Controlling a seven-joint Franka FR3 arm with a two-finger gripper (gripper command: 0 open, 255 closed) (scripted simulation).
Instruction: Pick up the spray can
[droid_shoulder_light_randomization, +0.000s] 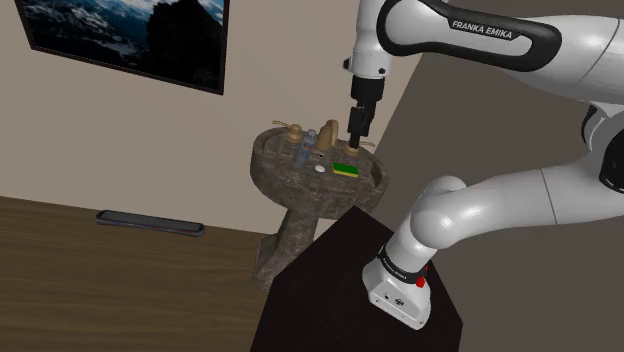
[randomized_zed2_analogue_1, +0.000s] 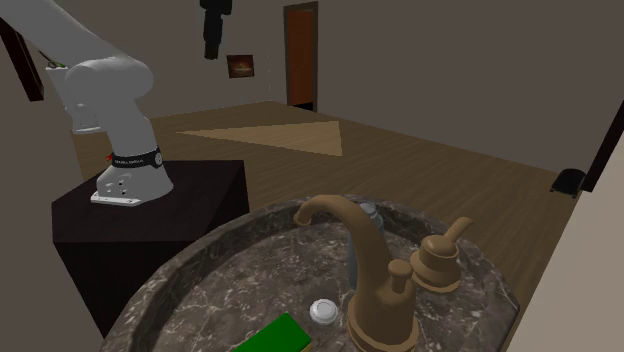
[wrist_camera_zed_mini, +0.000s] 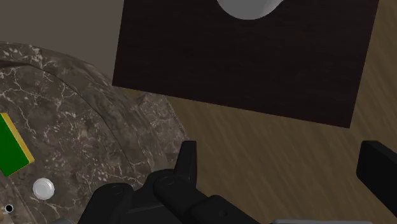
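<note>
The spray can (droid_shoulder_light_randomization: 304, 150) is a small bluish-grey can standing at the back of a dark marble pedestal sink (droid_shoulder_light_randomization: 290, 172), next to the brass faucet (droid_shoulder_light_randomization: 293, 130). In the second exterior view, the faucet (randomized_zed2_analogue_1: 358, 262) hides most of the spray can (randomized_zed2_analogue_1: 369, 211), leaving its grey top visible. My black gripper (droid_shoulder_light_randomization: 354, 140) hangs above the sink's near rim, to the shoulder view's right of the can and well apart from it. In the wrist view the gripper (wrist_camera_zed_mini: 283, 167) is open with nothing between the fingers (wrist_camera_zed_mini: 188, 159), over wooden floor beside the sink.
A green sponge (droid_shoulder_light_randomization: 347, 168) and a white drain plug (droid_shoulder_light_randomization: 320, 168) lie in the basin. The dark stand (wrist_camera_zed_mini: 248, 57) sits just past the sink. A wall with a framed picture (droid_shoulder_light_randomization: 130, 30) rises behind the sink. Wooden floor (randomized_zed2_analogue_1: 420, 150) surrounds it.
</note>
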